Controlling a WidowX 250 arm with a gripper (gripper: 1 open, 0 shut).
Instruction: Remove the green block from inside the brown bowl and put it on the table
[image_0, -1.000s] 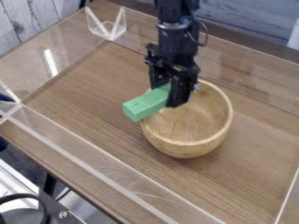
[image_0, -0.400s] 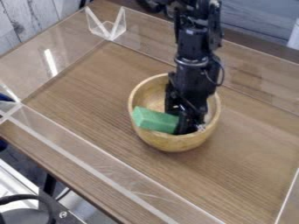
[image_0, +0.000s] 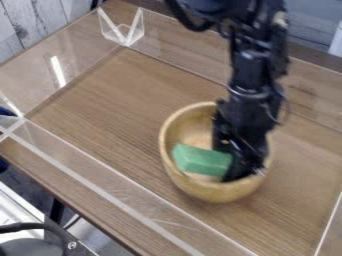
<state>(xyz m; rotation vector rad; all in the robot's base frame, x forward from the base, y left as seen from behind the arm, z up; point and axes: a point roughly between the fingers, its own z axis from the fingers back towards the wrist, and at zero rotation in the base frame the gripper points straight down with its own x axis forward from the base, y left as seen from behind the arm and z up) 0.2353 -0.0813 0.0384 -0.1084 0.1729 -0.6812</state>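
My gripper (image_0: 238, 160) still clamps the green block (image_0: 201, 160), now carried rightward with the bowl (image_0: 201, 187).

One green block (image_0: 202, 160), one brown bowl (image_0: 214, 190), one table (image_0: 107, 100).

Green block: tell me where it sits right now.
In the camera view the green block lies inside the brown bowl, right of centre on the table, with the shut gripper at its right end.
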